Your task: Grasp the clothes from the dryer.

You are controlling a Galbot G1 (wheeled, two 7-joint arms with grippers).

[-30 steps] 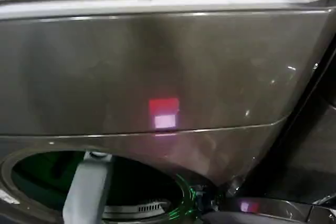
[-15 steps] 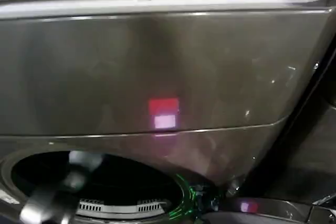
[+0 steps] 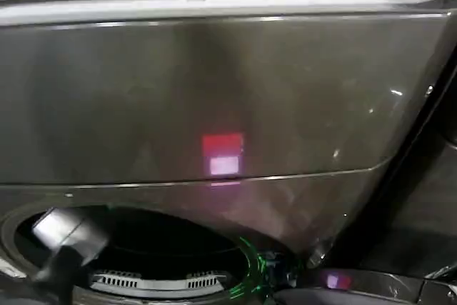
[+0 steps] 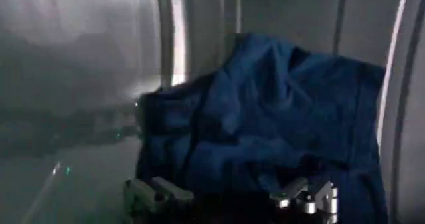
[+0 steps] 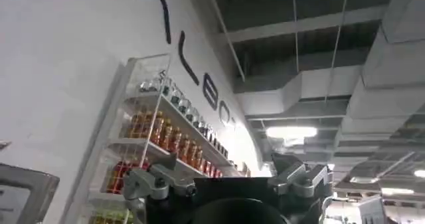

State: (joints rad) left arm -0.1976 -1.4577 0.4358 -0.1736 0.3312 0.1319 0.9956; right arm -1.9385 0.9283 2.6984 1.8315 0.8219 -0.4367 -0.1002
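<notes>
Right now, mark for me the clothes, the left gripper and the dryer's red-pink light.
clothes [image 4: 265, 122]: left wrist view, middle of the crumpled navy fabric.
left gripper [image 4: 231, 195]: left wrist view, midway between its open fingertips, just short of the fabric.
red-pink light [image 3: 223, 153]: head view, centre of the glow on the dryer's [image 3: 107, 98] front panel.

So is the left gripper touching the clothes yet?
Cannot tell. In the left wrist view the left gripper is open right at the clothes, but no gap or contact shows plainly.
</notes>
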